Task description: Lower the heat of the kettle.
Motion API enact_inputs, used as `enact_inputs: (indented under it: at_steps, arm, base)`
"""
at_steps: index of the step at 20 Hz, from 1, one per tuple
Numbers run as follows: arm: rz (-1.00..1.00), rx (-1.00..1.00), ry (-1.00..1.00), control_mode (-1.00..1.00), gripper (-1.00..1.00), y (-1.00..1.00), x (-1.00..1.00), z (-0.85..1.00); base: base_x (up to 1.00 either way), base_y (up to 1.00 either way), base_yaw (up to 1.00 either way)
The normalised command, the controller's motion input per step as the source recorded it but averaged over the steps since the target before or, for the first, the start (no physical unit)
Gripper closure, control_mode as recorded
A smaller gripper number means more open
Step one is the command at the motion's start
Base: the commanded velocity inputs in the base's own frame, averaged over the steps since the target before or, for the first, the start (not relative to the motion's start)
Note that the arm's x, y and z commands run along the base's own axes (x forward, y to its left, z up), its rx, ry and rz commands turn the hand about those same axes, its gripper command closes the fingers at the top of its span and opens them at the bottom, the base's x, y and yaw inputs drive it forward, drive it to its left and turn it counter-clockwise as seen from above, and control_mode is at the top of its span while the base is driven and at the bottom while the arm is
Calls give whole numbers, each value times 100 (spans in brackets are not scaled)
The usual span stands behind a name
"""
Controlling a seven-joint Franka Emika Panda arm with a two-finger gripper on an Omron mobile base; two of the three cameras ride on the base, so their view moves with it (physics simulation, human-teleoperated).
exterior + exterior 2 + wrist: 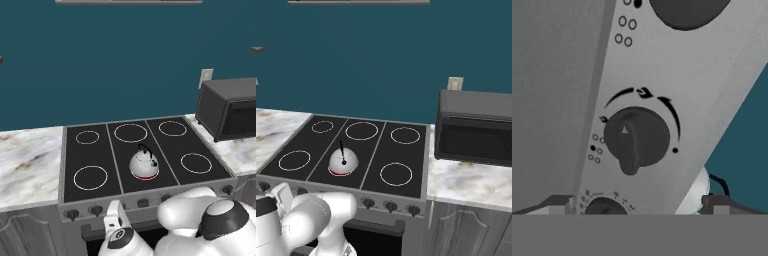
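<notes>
- The marbled counter [30, 155] runs along the left of the left base view, up against the black stovetop [95, 150].
- The kettle [144, 163] stands upright on the stovetop's middle strip, toward the front — between the front-left ring [90, 177] and the front-right ring [196, 163]; in the right base view the kettle [343, 163] sits on that same strip.
- A row of dark knobs lines the stove's front panel [150, 202]; in the hand view one knob [636, 137] sits centred and very close, its pointer bar angled down, with another knob [602, 206] partly showing below it.
- The tool [634, 210] faces that centred knob, fingertips [557, 204] spread wide on either side — open, holding nothing.
- A dark microwave [227, 107] rests on the counter right of the stove, with a wall outlet [205, 77] behind it.
</notes>
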Motion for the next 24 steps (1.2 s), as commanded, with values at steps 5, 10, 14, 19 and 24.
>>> enact_inputs:
  at_steps: [5, 10, 14, 19, 24]
  arm:
    - [3, -7, -9, -100, -100, 8, 0, -2]
    - [2, -5, -5, -100, -100, 22, 0, 0]
    - [3, 0, -2, -100, -100, 3, 8, 0]
    - [7, 0, 0, -100, -100, -3, 25, 0]
    - [8, 0, 0, -100, -100, -4, 18, 0]
  base:
    - [0, 0, 0]
    - [0, 0, 0]
    - [0, 0, 0]
    - [0, 0, 0]
    - [0, 0, 0]
